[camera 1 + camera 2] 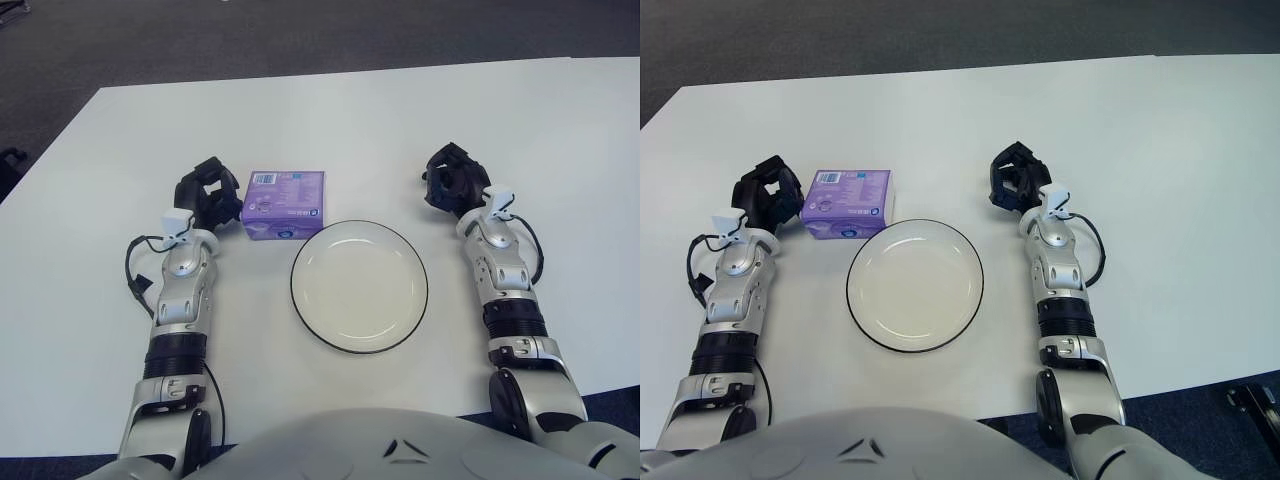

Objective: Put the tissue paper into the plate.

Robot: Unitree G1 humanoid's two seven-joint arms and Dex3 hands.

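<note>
Tissue paper [284, 204]: one purple printed pack, lying flat mid-table, just off the single white plate [359, 286], which has a dark rim. Left hand [208, 196] beside the pack, right hand [453, 181] apart; both hold nothing, fingers loosely curled.

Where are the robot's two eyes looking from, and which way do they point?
Left eye view: sits on the head, looking forward and down at the white table; both arms and the chest show.
Right eye view: sits just to the right, aimed the same way; everything appears shifted left.
Both share: the purple tissue pack beside the left robot hand, the plate with nothing in it, and the right robot hand to the plate's right.
</note>
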